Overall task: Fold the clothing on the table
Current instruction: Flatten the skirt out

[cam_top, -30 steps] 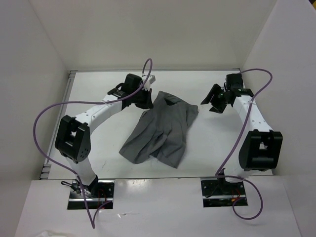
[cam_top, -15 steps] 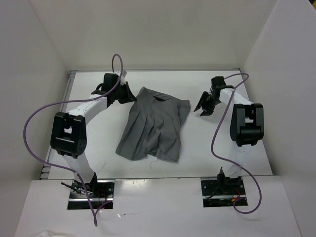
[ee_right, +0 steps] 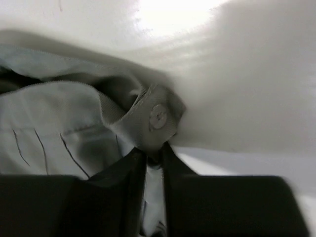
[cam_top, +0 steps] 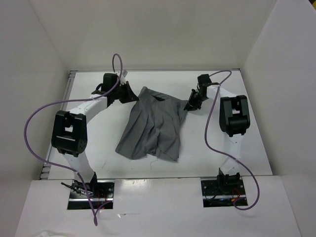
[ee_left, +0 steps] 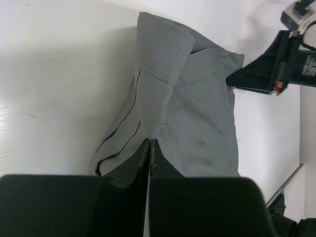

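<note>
clothing (cam_top: 154,123) is laid crumpled at mid table (cam_top: 217,153) | left gripper (ee_left: 149,144) is clamped on its far-left corner | right gripper (ee_right: 154,154) is set narrowly about the buttoned far-right corner; grip cannot be told

Grey, seemingly pleated clothing (cam_top: 153,129) on white table (cam_top: 207,145).

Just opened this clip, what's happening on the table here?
Two arms are working on a grey garment lying rumpled on the white table. The left tool is pinched shut on the garment's far left corner. The right tool sits at the far right corner, its fingers either side of the waistband tab with a button; whether it grips yet is unclear.
</note>
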You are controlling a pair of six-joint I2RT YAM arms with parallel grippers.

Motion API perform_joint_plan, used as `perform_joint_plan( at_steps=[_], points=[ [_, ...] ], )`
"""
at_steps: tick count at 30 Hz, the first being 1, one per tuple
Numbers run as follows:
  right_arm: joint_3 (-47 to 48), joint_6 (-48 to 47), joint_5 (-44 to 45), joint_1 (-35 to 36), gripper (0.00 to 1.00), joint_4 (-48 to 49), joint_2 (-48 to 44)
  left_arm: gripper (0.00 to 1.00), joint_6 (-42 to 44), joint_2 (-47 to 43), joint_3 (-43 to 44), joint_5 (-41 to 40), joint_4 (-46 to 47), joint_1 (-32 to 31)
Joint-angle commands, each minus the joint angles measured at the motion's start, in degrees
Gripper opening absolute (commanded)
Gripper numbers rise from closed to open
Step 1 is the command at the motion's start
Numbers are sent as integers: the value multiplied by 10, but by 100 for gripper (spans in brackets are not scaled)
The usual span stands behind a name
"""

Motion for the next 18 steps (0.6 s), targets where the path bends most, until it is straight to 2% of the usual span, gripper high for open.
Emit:
perform_joint_plan(
  at_steps=[1,2,3,6,8,12,14,18],
  points=[
    [43,7,28,23,18,12,41,0,-9,6,6,32,37,14],
    [51,7,41,29,2,7,41,0,-9,11,6,32,37,21],
    [51,7,75,29,0,0,35,0,-9,11,13,56,37,21],
    [56,-8,132,29,0,-20,-18,0,10,-8,29,108,24,27],
    [74,-37,168,35,0,-55,-92,0,20,-48,40,158,6,27],
    [91,-80,237,45,0,-116,-240,0,26,-133,40,184,-33,27],
    [84,-97,243,51,0,-141,-286,0,31,-181,35,198,-57,27],
    [61,-111,228,64,0,-178,-392,0,11,-278,-15,232,-50,27]
  ],
)
